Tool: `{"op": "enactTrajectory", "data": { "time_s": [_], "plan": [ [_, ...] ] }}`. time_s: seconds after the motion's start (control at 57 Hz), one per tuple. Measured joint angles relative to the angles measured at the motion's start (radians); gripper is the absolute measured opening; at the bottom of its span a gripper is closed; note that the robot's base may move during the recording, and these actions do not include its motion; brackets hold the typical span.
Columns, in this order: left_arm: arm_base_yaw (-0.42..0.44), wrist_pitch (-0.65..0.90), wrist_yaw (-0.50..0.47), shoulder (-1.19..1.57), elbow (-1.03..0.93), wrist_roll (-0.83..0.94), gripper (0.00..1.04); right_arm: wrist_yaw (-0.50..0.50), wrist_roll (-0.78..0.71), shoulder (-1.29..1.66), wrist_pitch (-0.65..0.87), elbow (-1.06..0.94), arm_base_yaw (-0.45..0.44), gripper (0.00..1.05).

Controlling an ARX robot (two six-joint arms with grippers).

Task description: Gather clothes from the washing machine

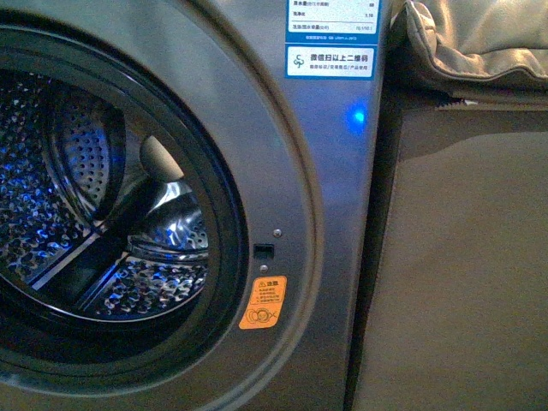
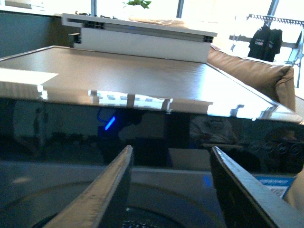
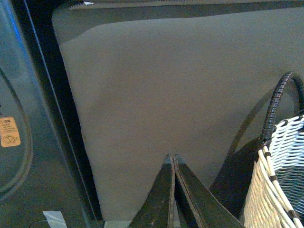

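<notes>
The grey washing machine [image 1: 334, 188] fills the front view, its round porthole open onto the perforated steel drum [image 1: 94, 223], lit blue inside. An orange warning sticker [image 1: 262, 302] sits beside the rim. No clothes show in the drum. In the left wrist view my left gripper [image 2: 171, 154] stands open, facing the machine's dark control panel [image 2: 142, 128] just under its top, nothing between its fingers. My right gripper [image 3: 172, 159] is shut and empty, pointing at the beige sofa side [image 3: 166, 85] to the right of the machine [image 3: 28, 142].
A woven white basket [image 3: 280, 171] with a dark handle stands close by my right gripper. The beige sofa [image 1: 454, 257] stands against the machine's right side, a cushion [image 1: 471, 38] on top. A white table [image 2: 142, 38] stands behind the machine.
</notes>
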Motion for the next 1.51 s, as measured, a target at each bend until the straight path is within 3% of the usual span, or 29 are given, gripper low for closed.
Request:
{"op": "enactTrajectory", "data": {
  "time_s": [0.246, 0.632, 0.719, 0.789, 1.351, 1.421, 1.509],
  "plan": [
    [0.115, 0.198, 0.138, -0.190, -0.570, 0.016, 0.02, 0.000, 0.000, -0.001, -0.001, 0.000, 0.000, 0.02],
    [0.236, 0.348, 0.244, -0.409, -0.932, 0.020, 0.04, 0.000, 0.000, -0.001, -0.001, 0.000, 0.000, 0.02],
    [0.314, 0.363, 0.345, -0.447, -0.991, 0.021, 0.04, 0.000, 0.000, -0.001, -0.001, 0.000, 0.000, 0.02],
    [0.348, 0.375, 0.354, -0.474, -1.026, 0.021, 0.04, 0.000, 0.000, -0.001, -0.001, 0.000, 0.000, 0.02],
    [0.355, 0.389, 0.362, -0.655, -1.214, 0.021, 0.04, 0.000, 0.000, -0.001, -0.001, 0.000, 0.000, 0.02],
    [0.356, 0.270, 0.362, -0.762, -1.226, 0.021, 0.04, 0.000, 0.000, -0.001, -0.001, 0.000, 0.000, 0.02],
    [0.356, 0.260, 0.361, -0.799, -1.231, 0.021, 0.04, -0.001, 0.000, -0.001, -0.001, 0.000, 0.000, 0.02]
  ]
}}
